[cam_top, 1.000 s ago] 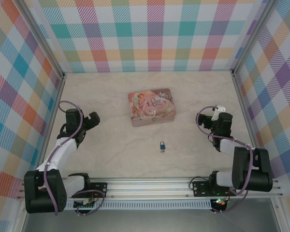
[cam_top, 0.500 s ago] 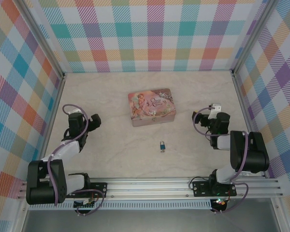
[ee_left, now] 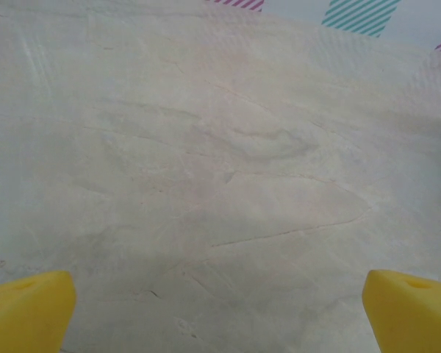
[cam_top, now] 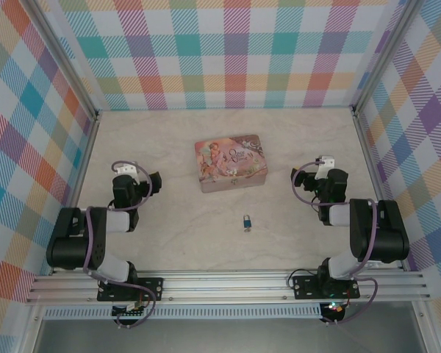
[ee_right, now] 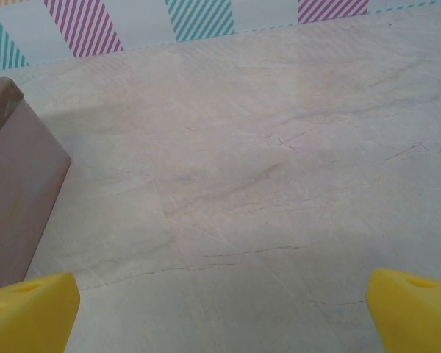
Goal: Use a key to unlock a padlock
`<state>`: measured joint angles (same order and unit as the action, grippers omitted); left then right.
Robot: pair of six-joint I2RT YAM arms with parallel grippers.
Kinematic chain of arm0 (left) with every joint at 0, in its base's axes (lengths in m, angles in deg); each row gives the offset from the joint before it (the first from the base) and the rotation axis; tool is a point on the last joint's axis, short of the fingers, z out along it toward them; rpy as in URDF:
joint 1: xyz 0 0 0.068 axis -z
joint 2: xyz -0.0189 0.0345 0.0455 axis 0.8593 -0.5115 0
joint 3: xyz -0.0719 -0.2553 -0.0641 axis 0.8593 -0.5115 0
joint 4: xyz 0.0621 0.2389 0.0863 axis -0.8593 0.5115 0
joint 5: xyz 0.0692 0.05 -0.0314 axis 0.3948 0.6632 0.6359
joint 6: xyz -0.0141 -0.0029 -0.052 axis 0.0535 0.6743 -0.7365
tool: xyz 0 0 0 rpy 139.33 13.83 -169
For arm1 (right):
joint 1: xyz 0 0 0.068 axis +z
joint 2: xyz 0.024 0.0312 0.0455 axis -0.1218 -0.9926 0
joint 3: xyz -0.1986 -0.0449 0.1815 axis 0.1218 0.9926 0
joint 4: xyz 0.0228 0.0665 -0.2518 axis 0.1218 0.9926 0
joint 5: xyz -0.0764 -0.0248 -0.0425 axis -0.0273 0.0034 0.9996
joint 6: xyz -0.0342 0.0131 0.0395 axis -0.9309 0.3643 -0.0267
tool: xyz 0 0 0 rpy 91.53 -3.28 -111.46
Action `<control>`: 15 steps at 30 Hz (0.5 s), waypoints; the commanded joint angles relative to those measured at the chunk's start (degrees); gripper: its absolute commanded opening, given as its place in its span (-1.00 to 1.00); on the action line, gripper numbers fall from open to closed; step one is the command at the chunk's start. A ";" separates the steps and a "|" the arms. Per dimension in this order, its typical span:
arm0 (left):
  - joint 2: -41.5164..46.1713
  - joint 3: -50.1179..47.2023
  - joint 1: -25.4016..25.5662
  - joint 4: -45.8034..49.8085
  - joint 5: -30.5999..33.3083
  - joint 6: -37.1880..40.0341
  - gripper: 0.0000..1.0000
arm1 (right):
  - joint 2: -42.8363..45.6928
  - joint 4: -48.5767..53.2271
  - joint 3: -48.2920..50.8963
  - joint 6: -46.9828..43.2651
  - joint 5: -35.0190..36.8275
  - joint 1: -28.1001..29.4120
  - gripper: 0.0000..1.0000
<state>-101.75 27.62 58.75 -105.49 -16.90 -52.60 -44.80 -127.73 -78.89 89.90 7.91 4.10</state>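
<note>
Here, the left gripper (ee_left: 219,312) hangs low over the bare table (ee_left: 220,147), its yellow fingertips (ee_left: 26,309) spread wide and holding nothing. From above, the tiny blue padlock (cam_top: 247,222) lies in the middle, just in front of the pink tin (cam_top: 231,162). The right gripper (ee_right: 222,312) is spread wide and empty too. Its own camera catches the tin's side at its left edge.

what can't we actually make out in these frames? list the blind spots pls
- Key: top view, too small to tell from the silvery end of the padlock.
- Shackle: top view, too small to see locked or open.
- Pink tin: right wrist view, cut off by the left edge.
- Left pincer, right pincer: wrist views, open, fingers cut off by the bottom edge bar yellow tips.
</note>
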 commanded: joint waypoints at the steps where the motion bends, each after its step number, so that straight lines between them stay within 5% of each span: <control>1: -1.27 0.31 0.49 -4.41 -0.78 2.12 1.00 | 0.36 0.12 -0.54 -1.19 0.58 0.39 1.00; 15: -2.01 2.51 1.99 -1.01 2.32 2.69 1.00 | 0.36 0.80 -0.88 -1.61 2.02 1.20 1.00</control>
<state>-103.79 29.54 60.19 -105.34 -15.13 -51.07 -44.80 -126.73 -78.89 89.83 9.16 4.60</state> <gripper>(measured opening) 0.999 0.997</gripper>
